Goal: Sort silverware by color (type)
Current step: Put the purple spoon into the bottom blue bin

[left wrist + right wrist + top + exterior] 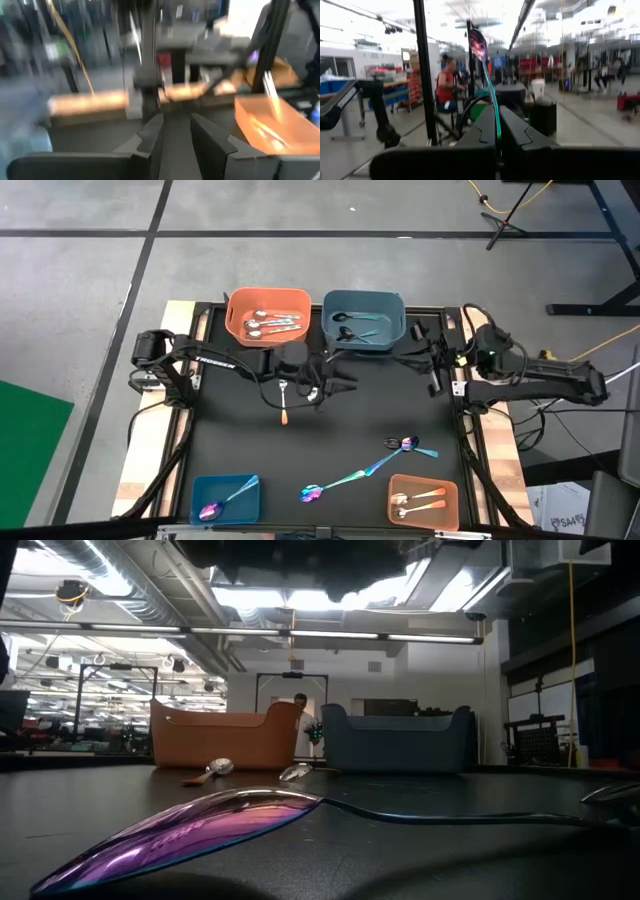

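Item: loose silverware, counter (240, 440)

1. Lower centre of the high view: one long iridescent spoon (345, 478) lies flat. A second iridescent piece (405, 445) lies up and to its right. Both are outside the bins.
2. Lower corners: the small blue bin (226, 497) holds one iridescent spoon. The small orange bin (423, 500) holds orange-handled ones.
3. Mid-frame: two orange-handled spoons lie on the counter, just below the left arm's end.
4. Left tool (176, 120): fingers spread, nothing between them.
5. Right tool (497, 112): pressed together, pinching a teal-handled spoon (487, 80) low on its handle, with the bowl standing clear above the fingertips.
6. Upper frame: the large orange bin (267, 315) holds plain silver spoons and the grey-blue bin (363, 318) holds black ones.

Assessment: the pieces look light, thin, rigid and glossy, so they are likely to slip or pivot in a narrow pinch. They lie flush with the counter, leaving little edge to catch. Advise taking the handle at mid-length, across its width, and squarely
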